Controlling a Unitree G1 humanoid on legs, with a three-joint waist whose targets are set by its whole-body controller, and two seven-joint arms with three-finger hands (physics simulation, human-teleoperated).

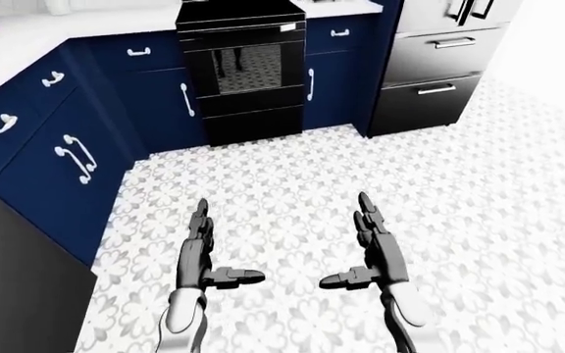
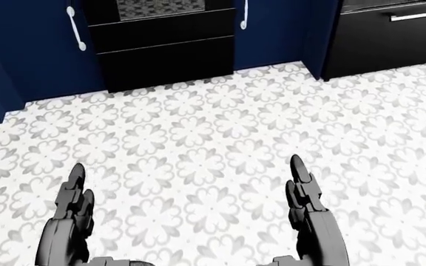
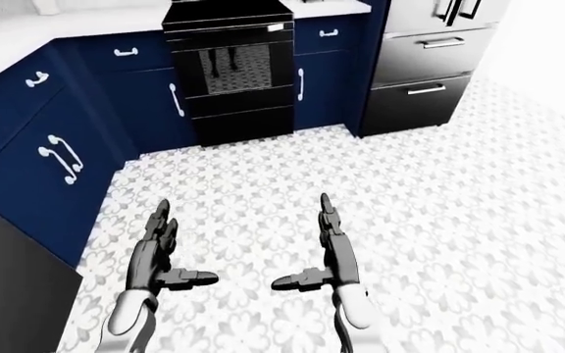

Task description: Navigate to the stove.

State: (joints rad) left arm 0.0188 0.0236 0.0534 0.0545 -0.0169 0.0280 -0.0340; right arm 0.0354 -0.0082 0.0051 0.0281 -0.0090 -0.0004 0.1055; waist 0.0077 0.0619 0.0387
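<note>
The black stove stands at the top middle of the left-eye view, set between navy cabinets, its glass oven door and lower drawer facing me. A stretch of patterned floor lies between it and me. My left hand and right hand hang low in the view, both open with fingers straight and thumbs turned inward, holding nothing.
Navy cabinets with white handles run down the left under a white counter. A steel fridge with drawers stands right of the stove. A dark panel fills the bottom left corner.
</note>
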